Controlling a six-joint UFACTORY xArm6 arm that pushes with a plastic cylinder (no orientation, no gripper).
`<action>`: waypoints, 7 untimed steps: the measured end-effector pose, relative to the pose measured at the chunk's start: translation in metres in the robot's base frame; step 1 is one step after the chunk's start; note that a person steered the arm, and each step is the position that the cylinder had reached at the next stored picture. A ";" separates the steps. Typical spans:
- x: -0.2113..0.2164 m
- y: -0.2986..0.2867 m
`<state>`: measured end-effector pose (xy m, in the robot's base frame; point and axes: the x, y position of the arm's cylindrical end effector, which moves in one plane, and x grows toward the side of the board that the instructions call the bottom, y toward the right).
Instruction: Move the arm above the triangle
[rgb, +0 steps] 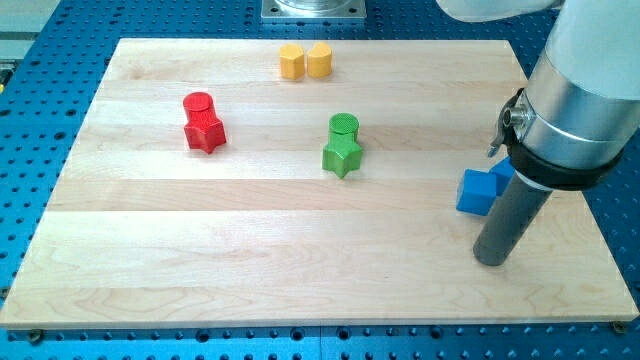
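My tip rests on the wooden board near the view's right edge, just below and right of a blue cube. A second blue block sits right beside the cube on its upper right. The rod and arm hide much of it, so I cannot make out its shape. No block that I can clearly read as a triangle shows elsewhere.
A red cylinder touches a red star at the upper left. A green cylinder touches a green star in the middle. Two yellow blocks sit together at the top edge.
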<state>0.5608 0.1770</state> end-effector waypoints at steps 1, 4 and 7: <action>-0.002 0.000; -0.016 -0.004; -0.070 0.129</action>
<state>0.4907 0.3058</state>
